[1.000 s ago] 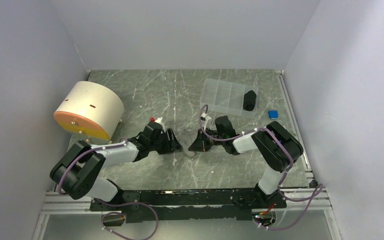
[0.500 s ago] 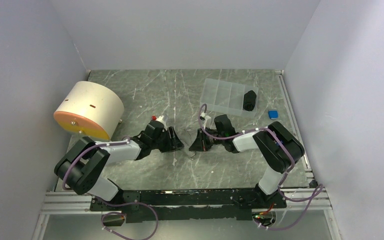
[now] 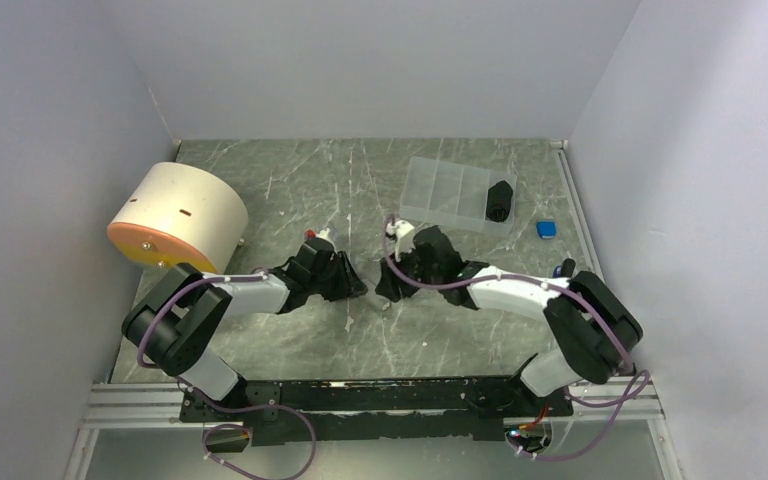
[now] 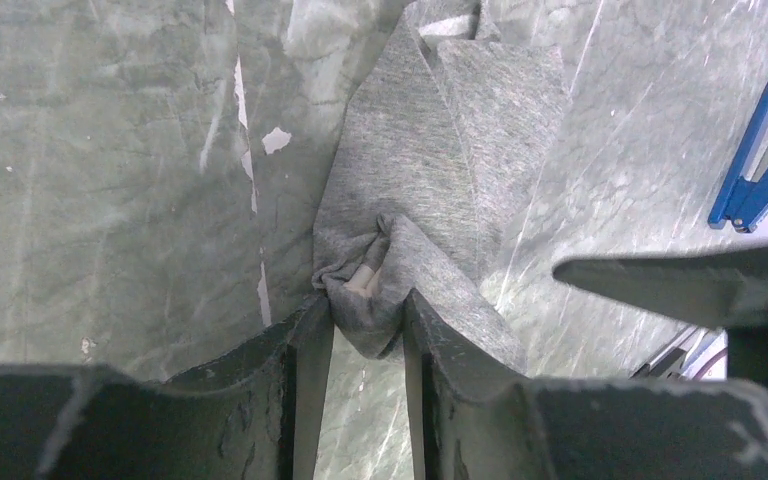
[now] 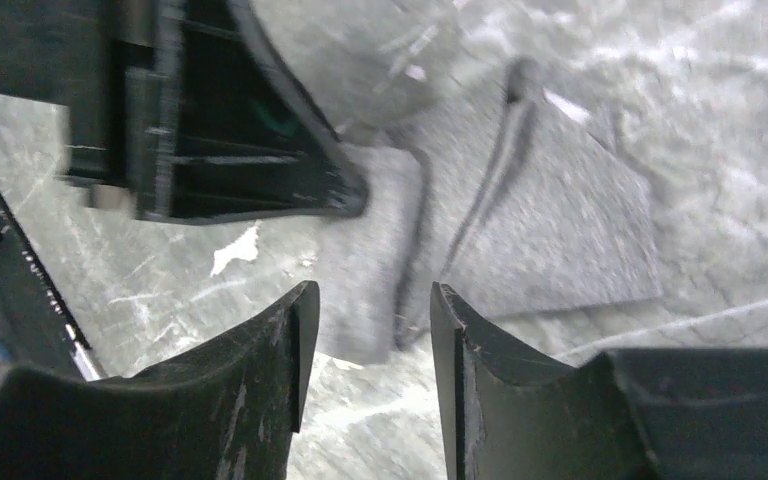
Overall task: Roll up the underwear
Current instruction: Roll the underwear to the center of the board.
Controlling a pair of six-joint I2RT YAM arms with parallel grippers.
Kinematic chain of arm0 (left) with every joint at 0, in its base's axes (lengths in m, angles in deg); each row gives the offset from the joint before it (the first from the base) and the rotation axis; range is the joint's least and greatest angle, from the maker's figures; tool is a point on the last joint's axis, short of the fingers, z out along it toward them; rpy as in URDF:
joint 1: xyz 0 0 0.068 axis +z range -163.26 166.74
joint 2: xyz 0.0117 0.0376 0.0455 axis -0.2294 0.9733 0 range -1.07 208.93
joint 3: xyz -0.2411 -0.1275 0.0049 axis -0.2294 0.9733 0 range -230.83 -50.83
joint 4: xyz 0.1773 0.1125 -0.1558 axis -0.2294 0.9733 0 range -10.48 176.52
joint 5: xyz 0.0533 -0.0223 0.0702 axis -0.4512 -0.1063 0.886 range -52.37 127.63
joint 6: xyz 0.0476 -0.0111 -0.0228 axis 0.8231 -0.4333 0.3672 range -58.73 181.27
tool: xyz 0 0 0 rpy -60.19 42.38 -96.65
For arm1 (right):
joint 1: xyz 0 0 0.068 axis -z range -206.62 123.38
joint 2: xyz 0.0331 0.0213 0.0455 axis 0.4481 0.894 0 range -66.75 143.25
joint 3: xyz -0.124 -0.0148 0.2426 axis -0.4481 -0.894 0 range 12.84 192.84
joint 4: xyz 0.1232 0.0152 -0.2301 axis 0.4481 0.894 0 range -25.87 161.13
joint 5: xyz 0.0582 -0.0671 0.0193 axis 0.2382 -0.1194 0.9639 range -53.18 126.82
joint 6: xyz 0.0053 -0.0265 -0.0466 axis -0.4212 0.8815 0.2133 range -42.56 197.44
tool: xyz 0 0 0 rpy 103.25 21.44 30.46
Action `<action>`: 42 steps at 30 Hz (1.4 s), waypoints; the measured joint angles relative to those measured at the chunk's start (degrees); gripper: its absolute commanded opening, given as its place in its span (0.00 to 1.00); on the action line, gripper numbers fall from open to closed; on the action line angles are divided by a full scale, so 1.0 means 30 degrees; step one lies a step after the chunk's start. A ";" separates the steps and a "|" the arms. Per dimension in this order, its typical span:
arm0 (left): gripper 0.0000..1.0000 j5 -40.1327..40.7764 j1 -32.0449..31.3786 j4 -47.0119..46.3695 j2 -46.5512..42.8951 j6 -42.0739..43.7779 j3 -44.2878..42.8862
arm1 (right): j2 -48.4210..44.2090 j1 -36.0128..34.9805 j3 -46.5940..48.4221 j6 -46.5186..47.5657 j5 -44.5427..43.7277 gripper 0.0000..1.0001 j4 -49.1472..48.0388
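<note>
Lying on the grey-green marbled table [image 4: 80,150] between the two arms is the thin grey knitted underwear [image 4: 440,150]. It is partly folded, with one corner bunched up. The left gripper [image 4: 368,305] has its two black fingers closed in on that bunched corner, and the cloth touches both of them. The right gripper [image 5: 372,300] hovers over the opposite edge with its jaws apart and nothing held between them.

The cloth looks light and very soft, so I think it will sag and unroll if it is let loose. A pinch on a folded edge seems better than one on a single layer. Farther back stands a clear plastic compartment box [image 3: 430,185], and at the left a cream drum with an orange face [image 3: 185,210].
</note>
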 measured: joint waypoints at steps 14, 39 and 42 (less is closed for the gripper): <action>0.36 0.0495 -0.0036 0.0539 -0.0233 -0.0801 -0.0007 | 0.0816 -0.5595 0.1275 0.3344 -0.9100 0.31 0.1377; 0.74 0.0889 -0.0036 0.0270 -0.1523 -0.0561 0.0568 | 0.3213 0.1705 0.0044 0.1158 0.3956 0.15 -0.3198; 0.75 0.0838 -0.0036 -0.0007 -0.1173 -0.0459 0.0168 | 0.3818 0.2317 0.0044 0.0634 0.5428 0.16 -0.3905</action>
